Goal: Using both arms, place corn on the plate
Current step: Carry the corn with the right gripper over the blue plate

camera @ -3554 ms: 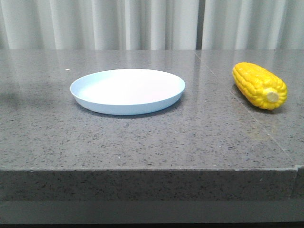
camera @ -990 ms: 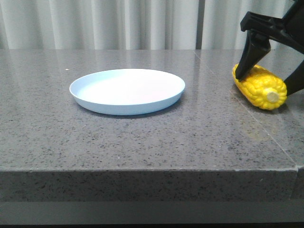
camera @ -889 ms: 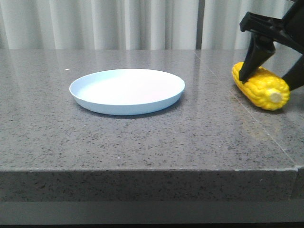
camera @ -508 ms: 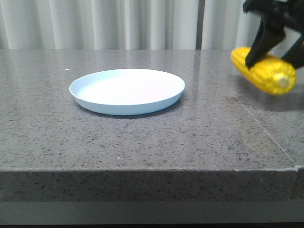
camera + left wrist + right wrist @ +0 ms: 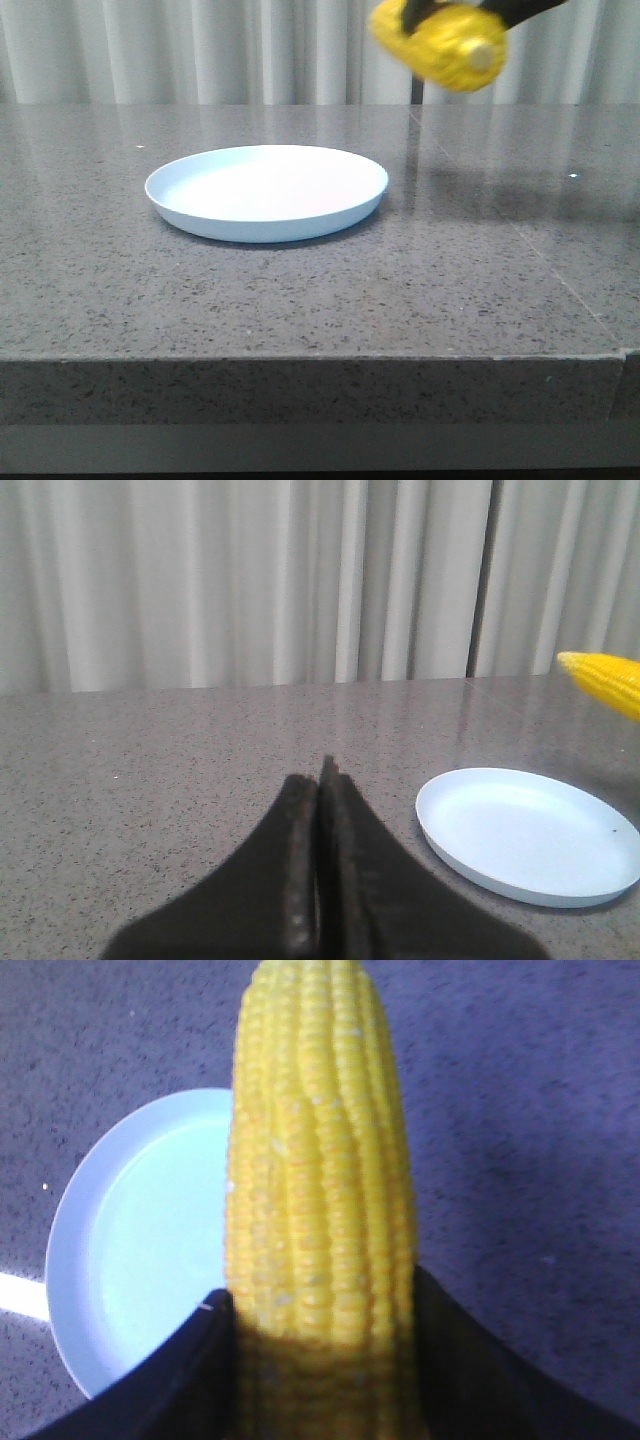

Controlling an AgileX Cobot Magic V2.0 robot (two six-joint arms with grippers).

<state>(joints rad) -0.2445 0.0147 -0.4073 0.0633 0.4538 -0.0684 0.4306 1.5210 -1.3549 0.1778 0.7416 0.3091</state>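
Note:
The yellow corn (image 5: 441,38) hangs in the air high over the table, to the right of and above the pale blue plate (image 5: 266,226). My right gripper (image 5: 322,1360) is shut on the corn (image 5: 318,1170), one black finger on each side of the cob. In the right wrist view the plate (image 5: 130,1260) lies below, beside the cob. Only black bits of that gripper show at the top edge of the front view. My left gripper (image 5: 321,785) is shut with nothing in it, high over the table to the left of the plate (image 5: 520,830). The corn's tip (image 5: 606,680) shows there too.
The grey stone table (image 5: 300,290) has a front edge close to the camera and a seam (image 5: 520,235) running down its right part. Pale curtains (image 5: 200,50) hang behind the table.
The right gripper closed on the corn where it lay at the table's right, lifted it and carried it up and to the left toward the plate. The plate has stayed put.

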